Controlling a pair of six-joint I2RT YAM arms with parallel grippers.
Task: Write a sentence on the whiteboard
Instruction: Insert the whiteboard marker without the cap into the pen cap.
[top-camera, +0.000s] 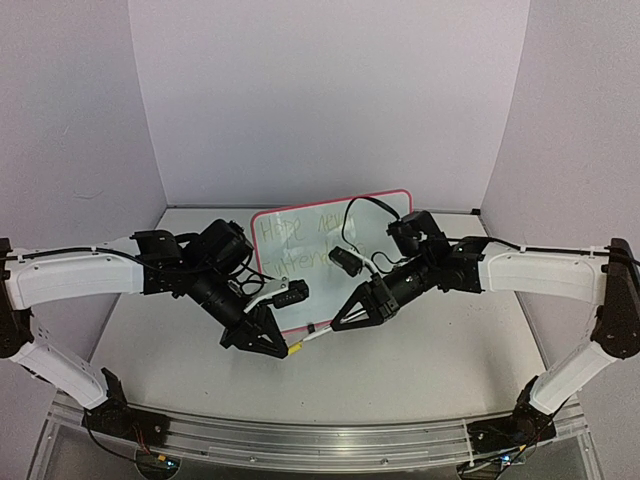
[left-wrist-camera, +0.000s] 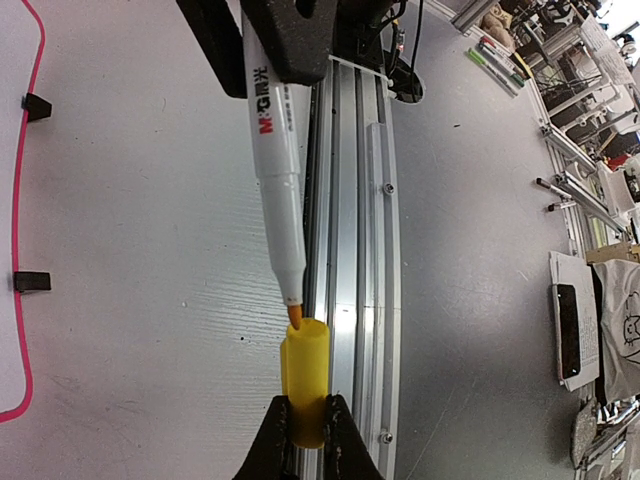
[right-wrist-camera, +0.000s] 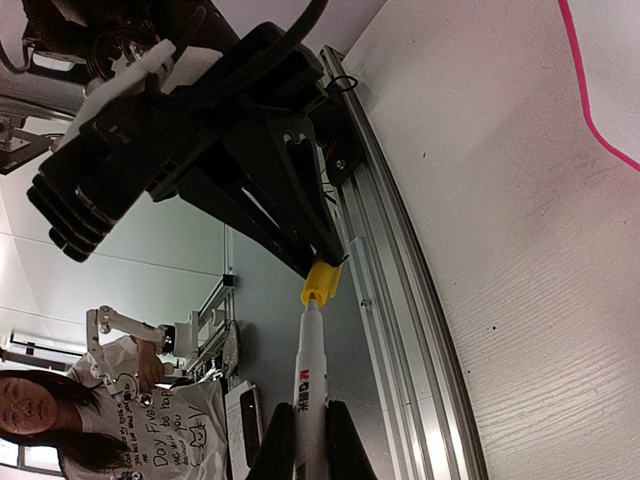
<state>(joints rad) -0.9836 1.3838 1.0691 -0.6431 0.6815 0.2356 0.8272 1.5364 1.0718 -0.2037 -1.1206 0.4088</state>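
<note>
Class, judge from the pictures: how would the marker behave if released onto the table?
The marker looks round-barrelled and smooth, so it would probably roll. It seems stiff and fairly light: it juts out straight from the right gripper, with no visible sag.

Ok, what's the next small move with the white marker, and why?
Probably slide the white plastic marker in the right gripper straight into the yellow cylindrical cap held by the left gripper: its orange tip sits at the cap's mouth, not seated.
</note>
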